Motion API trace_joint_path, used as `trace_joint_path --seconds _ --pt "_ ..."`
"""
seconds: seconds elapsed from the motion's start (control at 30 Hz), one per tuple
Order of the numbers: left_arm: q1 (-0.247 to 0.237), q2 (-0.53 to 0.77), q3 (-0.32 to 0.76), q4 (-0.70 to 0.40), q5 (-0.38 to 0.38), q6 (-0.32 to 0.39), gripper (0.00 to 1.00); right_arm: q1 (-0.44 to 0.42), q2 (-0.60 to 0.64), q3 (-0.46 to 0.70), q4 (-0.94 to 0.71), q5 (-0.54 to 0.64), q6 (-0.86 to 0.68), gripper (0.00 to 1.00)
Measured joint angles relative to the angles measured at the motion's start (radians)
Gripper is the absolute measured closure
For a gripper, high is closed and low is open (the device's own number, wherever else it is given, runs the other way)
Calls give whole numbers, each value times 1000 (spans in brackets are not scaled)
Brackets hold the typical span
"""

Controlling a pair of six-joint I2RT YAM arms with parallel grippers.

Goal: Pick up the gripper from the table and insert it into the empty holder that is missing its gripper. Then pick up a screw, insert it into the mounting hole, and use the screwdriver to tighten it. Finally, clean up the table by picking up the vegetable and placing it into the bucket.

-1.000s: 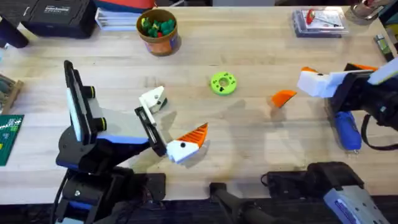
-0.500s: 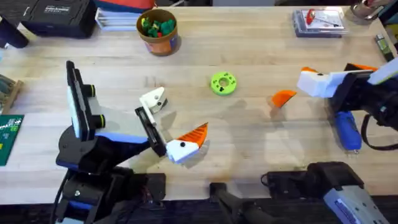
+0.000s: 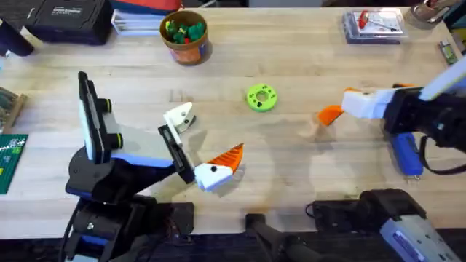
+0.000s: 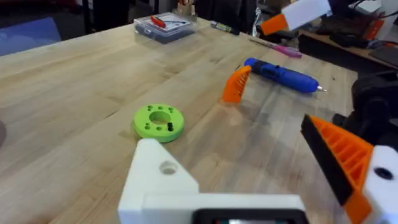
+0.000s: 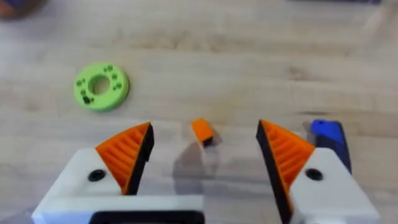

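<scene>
The orange gripper [image 3: 331, 114] lies on the table right of centre, also seen as the wedge [image 4: 236, 84] and the piece [image 5: 202, 132]. My right gripper [image 3: 354, 101] hovers just right of it, open [image 5: 204, 128], with the piece between its orange pads. My left gripper [image 3: 204, 138] is open; one finger is the bare white holder [image 3: 178, 116] [image 4: 158, 180], the other carries an orange wedge. The blue screwdriver [image 3: 406, 153] [image 4: 280, 73] lies under the right arm. The bucket [image 3: 186, 35] stands at the back. A black screw stands in the lime-green disc; the vegetable is out of view.
A lime-green disc [image 3: 261, 97] [image 4: 159, 120] [image 5: 101, 86] lies mid-table. A clear plastic box [image 3: 373, 24] [image 4: 165, 25] sits at the back right. Dark cases and papers line the back left; a green board lies at the left edge.
My right gripper has moved left, closer to the orange wedge on the table. The left arm and everything on the table have stayed put.
</scene>
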Motion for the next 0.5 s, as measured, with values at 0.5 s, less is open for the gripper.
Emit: trace_joint_path --seconds 0.5 --pt "0 0 0 0 0 -3 14 0 529 248 -200 -24 -178 7"
